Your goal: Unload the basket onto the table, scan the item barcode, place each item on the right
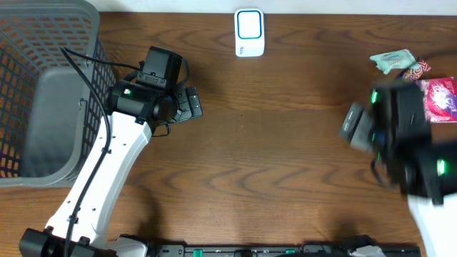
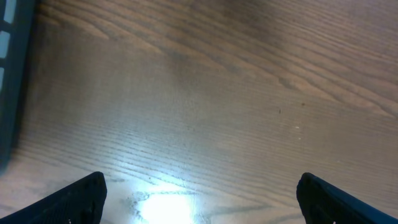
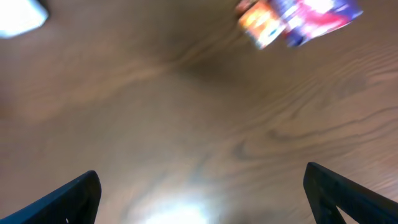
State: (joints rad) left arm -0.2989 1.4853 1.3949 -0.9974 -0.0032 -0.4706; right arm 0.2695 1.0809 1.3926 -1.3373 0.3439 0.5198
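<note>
Spread fully apart and gripping nothing at both the left gripper (image 1: 188, 103) and the right gripper (image 1: 355, 126), high over bare brown wooden desk (image 1: 271, 164). Just beyond the right gripper, to its right: purple-pink foil packet (image 1: 441, 96), red-orange packet (image 1: 417, 69) and pale teal packet (image 1: 392, 61), loosely heaped, likely awaiting pickup. Farther back, between the two grippers: white blue-framed scanner (image 1: 249, 32), face up to read a barcode. Left of the left gripper: grey mesh basket (image 1: 43, 78), presumably for scanned goods
</note>
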